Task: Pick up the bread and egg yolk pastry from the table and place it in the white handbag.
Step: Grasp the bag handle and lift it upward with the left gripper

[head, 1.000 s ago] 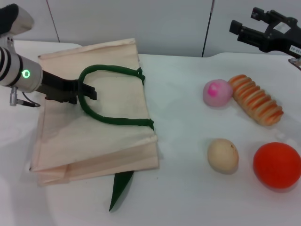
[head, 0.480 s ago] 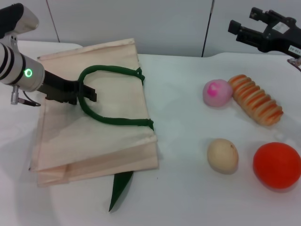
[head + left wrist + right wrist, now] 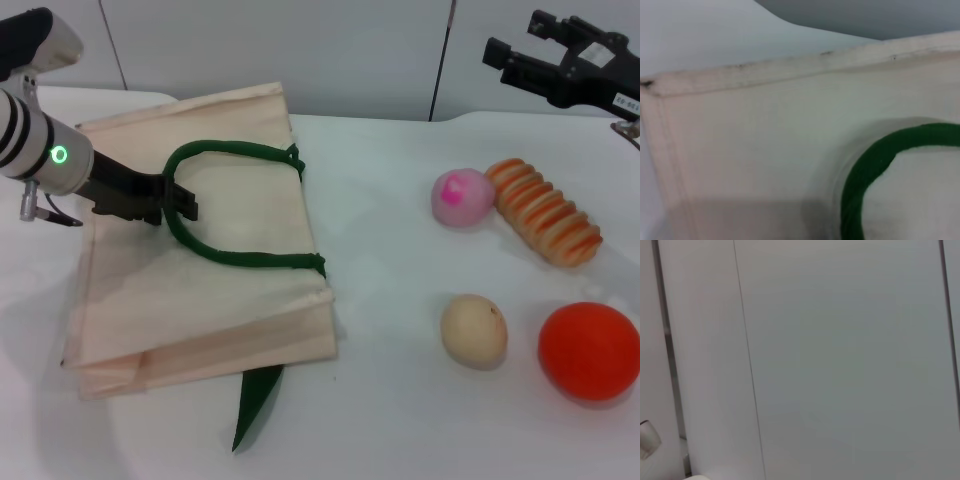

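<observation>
The white handbag [image 3: 200, 290] lies flat on the table at the left, and its cream fabric [image 3: 755, 135] fills the left wrist view. My left gripper [image 3: 178, 198] is part open at the left bend of its dark green handle [image 3: 250, 258], which also shows in the left wrist view [image 3: 865, 170]. At the right lies the striped bread [image 3: 545, 210]. The beige egg yolk pastry [image 3: 474, 331] sits nearer the front, apart from it. My right gripper [image 3: 515, 50] hangs open high above the far right of the table, away from the food.
A pink ball [image 3: 462, 197] touches the bread's left end. A big orange ball [image 3: 590, 350] sits right of the pastry. A second green strap [image 3: 257, 400] sticks out under the bag's front edge. The right wrist view holds only grey wall panels [image 3: 840, 360].
My left gripper has drawn slightly left, taking the handle's loop with it, and the bag's fabric has shifted a little. The right gripper has barely moved.
</observation>
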Tool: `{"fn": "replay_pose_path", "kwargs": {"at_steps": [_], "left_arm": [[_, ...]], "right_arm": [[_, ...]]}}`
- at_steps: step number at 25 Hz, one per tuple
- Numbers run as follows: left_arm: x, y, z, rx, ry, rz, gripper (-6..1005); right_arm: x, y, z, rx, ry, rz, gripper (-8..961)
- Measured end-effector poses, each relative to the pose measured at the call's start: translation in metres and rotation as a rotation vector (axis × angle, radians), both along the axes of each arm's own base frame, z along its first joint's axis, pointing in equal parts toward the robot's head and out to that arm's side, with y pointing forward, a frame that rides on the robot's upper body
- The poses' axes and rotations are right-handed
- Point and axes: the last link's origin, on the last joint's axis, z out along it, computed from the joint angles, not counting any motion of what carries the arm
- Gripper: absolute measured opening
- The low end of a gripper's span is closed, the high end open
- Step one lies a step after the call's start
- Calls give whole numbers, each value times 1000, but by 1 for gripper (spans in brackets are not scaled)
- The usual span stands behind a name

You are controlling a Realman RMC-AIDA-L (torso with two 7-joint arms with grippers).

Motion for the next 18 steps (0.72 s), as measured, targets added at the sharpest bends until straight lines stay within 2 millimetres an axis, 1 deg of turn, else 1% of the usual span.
{"fn": "replay_pose_path", "kwargs": {"at_steps": [5, 10, 15, 18], "left_arm": [[-4, -1, 3, 1, 23, 24, 660], [-8, -1, 5, 11, 47, 38, 491], [-10, -1, 6, 12, 61, 46, 359], [-11, -1, 8, 14, 65, 47, 338]], "right_arm": [[-3, -2, -1, -11, 9, 19, 881], [-3, -3, -1, -15, 9, 23, 881], [-4, -3, -2, -18, 9, 26, 882], [-5, -4, -2, -21, 14, 31, 882]]}}
